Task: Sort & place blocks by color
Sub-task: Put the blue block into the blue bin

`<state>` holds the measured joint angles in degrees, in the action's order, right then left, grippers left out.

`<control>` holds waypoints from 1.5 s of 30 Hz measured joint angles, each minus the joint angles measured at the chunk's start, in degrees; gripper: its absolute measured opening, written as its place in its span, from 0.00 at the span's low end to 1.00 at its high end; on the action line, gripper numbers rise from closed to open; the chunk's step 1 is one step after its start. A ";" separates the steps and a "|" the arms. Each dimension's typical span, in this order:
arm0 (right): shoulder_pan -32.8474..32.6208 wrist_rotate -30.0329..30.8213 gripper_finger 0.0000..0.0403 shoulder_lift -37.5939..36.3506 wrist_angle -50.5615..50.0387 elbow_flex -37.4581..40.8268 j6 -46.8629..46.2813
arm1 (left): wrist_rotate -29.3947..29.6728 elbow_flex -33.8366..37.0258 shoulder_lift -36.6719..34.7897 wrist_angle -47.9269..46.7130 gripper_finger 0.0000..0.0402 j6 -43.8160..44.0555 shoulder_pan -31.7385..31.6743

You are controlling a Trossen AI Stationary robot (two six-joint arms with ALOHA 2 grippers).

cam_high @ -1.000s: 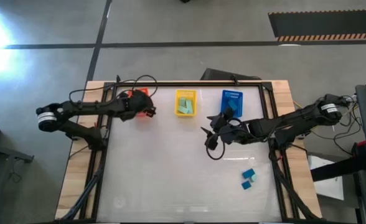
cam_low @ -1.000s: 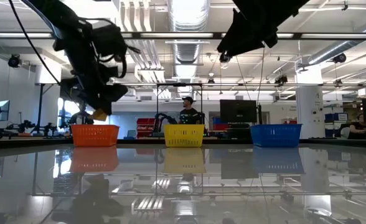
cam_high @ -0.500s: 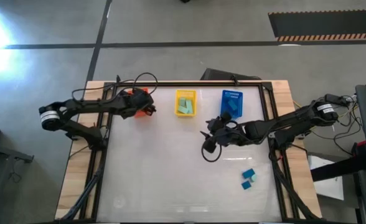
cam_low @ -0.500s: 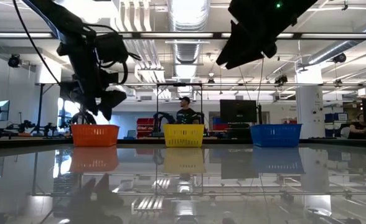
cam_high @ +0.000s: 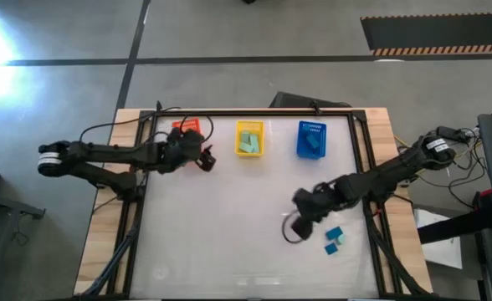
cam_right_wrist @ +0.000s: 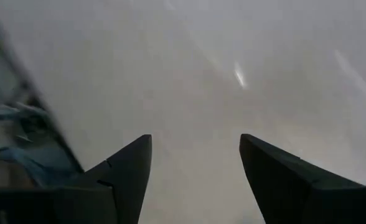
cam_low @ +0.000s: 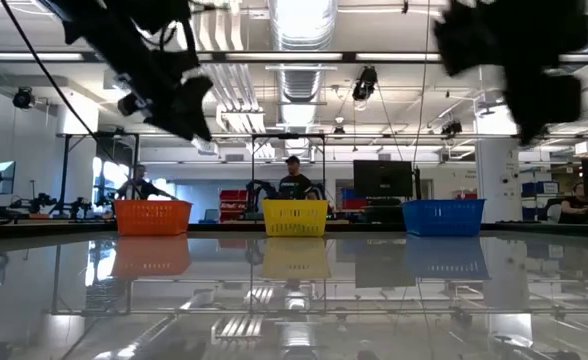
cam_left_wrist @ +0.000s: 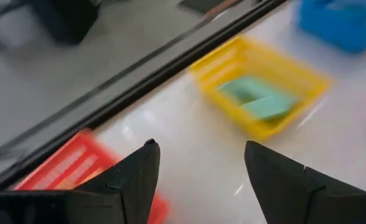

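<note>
Three small blocks, two blue (cam_high: pixel 335 233) and one pale teal (cam_high: pixel 333 247), lie together on the table near its right near part. My right gripper (cam_high: pixel 301 217) hangs open just left of them and touches nothing; its wrist view (cam_right_wrist: pixel 195 138) shows only blurred table. My left gripper (cam_high: pixel 206 157) is open and empty, between the orange bin (cam_high: pixel 187 126) and the yellow bin (cam_high: pixel 248 139). In the left wrist view the left gripper (cam_left_wrist: pixel 198 146) looks over both bins. Teal blocks (cam_left_wrist: pixel 258 99) lie in the yellow bin (cam_left_wrist: pixel 307 78).
Three bins stand in a row along the far edge: orange, yellow and blue (cam_high: pixel 310 140), the blue one holding a blue block. A dark frame rail (cam_high: pixel 254 111) runs behind them. The glossy table (cam_high: pixel 229 234) is bare across its middle and left near part.
My right gripper has swept from beside the blue bin toward the near edge, coming down beside the three loose blocks. My left gripper has risen and drawn back slightly from over the orange bin; the orange piece seen under its fingers a second ago no longer shows there.
</note>
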<state>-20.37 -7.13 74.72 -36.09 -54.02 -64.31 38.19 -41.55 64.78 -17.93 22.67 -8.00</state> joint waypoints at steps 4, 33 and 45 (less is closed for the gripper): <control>-4.63 -6.51 0.57 0.22 -16.01 0.04 -4.90 | 0.13 0.64 -1.36 5.86 0.54 -4.38 3.74; -19.90 4.31 0.57 17.25 -19.97 0.04 25.75 | 0.20 0.55 -2.28 9.59 0.55 -10.14 6.13; -19.70 5.03 0.31 17.74 -18.30 0.00 29.33 | 0.20 0.65 -2.26 9.81 0.55 -10.14 6.13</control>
<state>-40.08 -2.10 92.46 -54.39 -54.02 -34.98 38.39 -40.91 62.52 -8.12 12.53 -1.87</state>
